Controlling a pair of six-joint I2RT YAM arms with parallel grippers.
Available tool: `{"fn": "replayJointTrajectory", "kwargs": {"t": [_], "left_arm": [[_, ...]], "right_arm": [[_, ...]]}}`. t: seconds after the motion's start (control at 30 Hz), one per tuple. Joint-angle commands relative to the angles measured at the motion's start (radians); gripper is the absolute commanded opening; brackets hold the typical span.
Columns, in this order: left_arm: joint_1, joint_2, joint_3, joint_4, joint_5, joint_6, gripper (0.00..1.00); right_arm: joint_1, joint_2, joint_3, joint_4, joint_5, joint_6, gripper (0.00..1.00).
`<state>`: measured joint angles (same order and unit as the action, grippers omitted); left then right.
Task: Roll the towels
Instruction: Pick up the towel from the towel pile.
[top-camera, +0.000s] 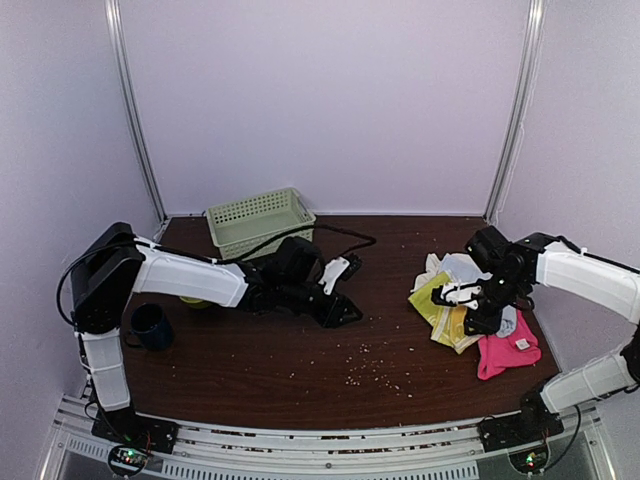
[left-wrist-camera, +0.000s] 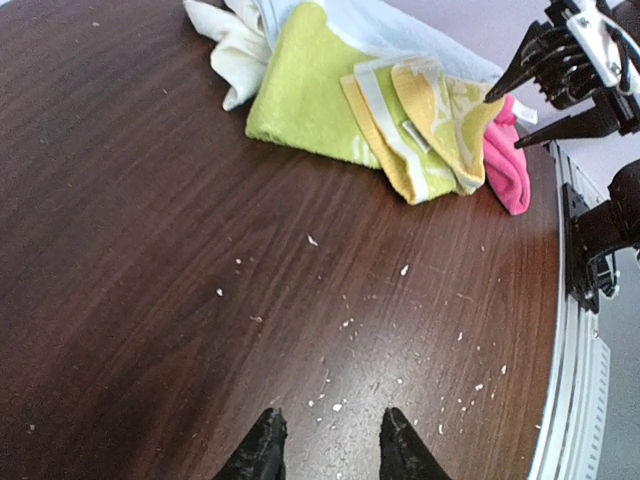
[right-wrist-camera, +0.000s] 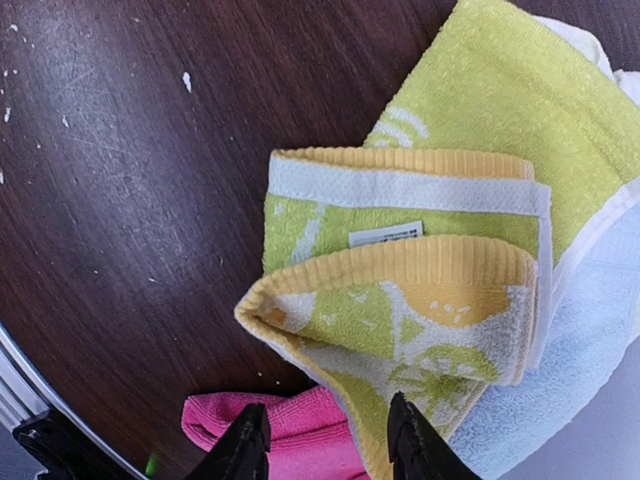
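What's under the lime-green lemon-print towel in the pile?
The light blue towel sticks out from beneath one edge of the lime-green towel, the hot pink towel from under its folded corner. How far either runs underneath, and anything else there, is covered.

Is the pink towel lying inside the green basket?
No, the pink towel lies on the table beside the lime-green towel at the right, while the basket stands apart at the back left.

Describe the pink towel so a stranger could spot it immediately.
On the dark wooden table, go to the towel heap on the right side. The pink towel sits at its near right edge. It is the only hot pink one, beside lime-green, light blue and cream towels.
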<state>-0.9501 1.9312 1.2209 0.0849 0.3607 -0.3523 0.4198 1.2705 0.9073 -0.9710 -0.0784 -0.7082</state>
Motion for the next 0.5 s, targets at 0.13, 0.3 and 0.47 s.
{"fn": "replayJointTrajectory", "kwargs": {"t": [0.13,0.3,0.47], "left_arm": [[-0.022,0.028,-0.001,0.073,0.035,0.016,0.38],[-0.021,-0.015,-0.063,0.08,-0.006,0.007,0.39],[-0.021,-0.091,-0.089,0.031,-0.08,0.028,0.4]], "right_arm": [[0.004,0.023,-0.094,-0.002,0.084,-0.017,0.44],[0.007,0.059,-0.086,0.033,0.117,-0.001,0.27],[0.021,0.081,-0.039,0.062,0.141,0.001,0.25]]}}
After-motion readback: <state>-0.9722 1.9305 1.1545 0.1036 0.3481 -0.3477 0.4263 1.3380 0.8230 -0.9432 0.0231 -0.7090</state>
